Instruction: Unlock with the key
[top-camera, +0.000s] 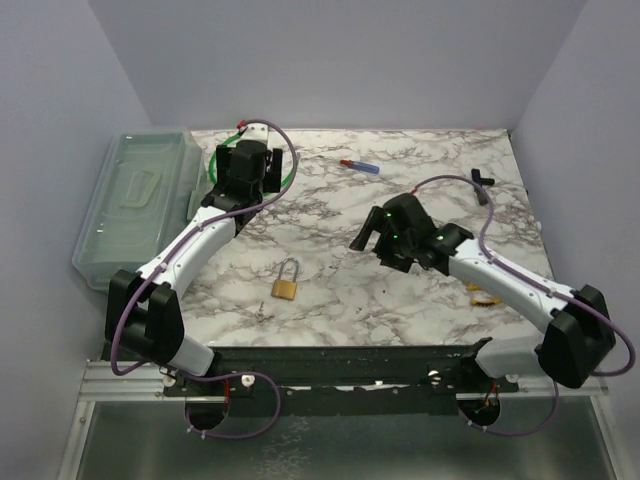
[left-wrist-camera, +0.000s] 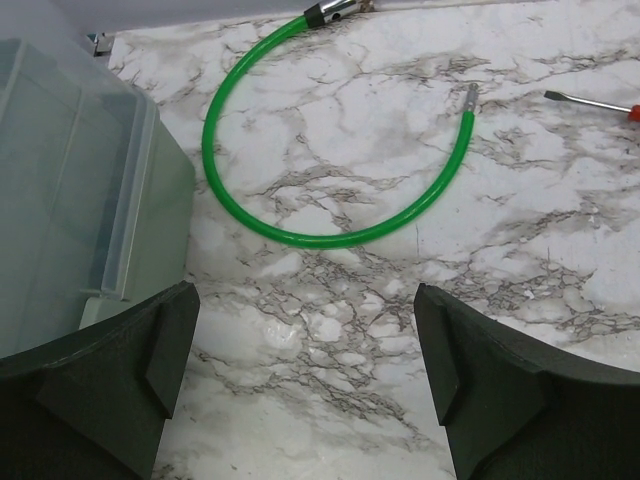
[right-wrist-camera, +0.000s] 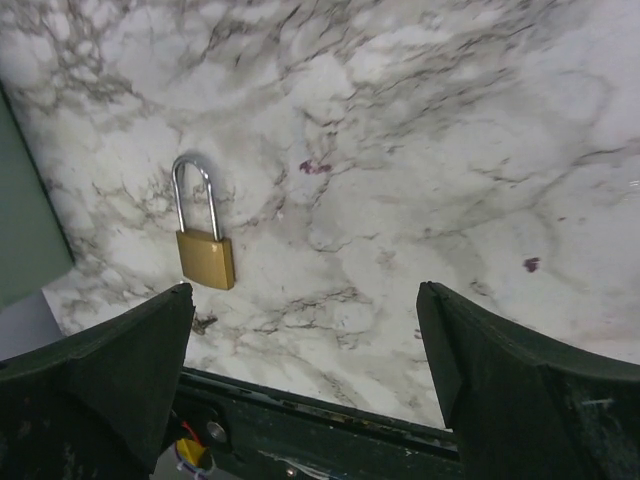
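Observation:
A brass padlock (top-camera: 285, 284) with its silver shackle shut lies flat on the marble table (top-camera: 330, 210), near the front middle. It also shows in the right wrist view (right-wrist-camera: 205, 255). A small dark key-like piece (right-wrist-camera: 203, 323) lies just below the padlock; in the top view it is a faint speck (top-camera: 262, 310). My right gripper (top-camera: 366, 238) is open and empty, hovering to the right of the padlock (right-wrist-camera: 305, 305). My left gripper (top-camera: 244, 162) is open and empty at the back left, far from the padlock (left-wrist-camera: 305, 330).
A clear plastic box (top-camera: 135, 205) stands at the left edge (left-wrist-camera: 70, 200). A green tube (left-wrist-camera: 300, 235) curves in front of the left gripper. A red and blue screwdriver (top-camera: 360, 166) lies at the back, with a black part (top-camera: 484, 180) at the back right.

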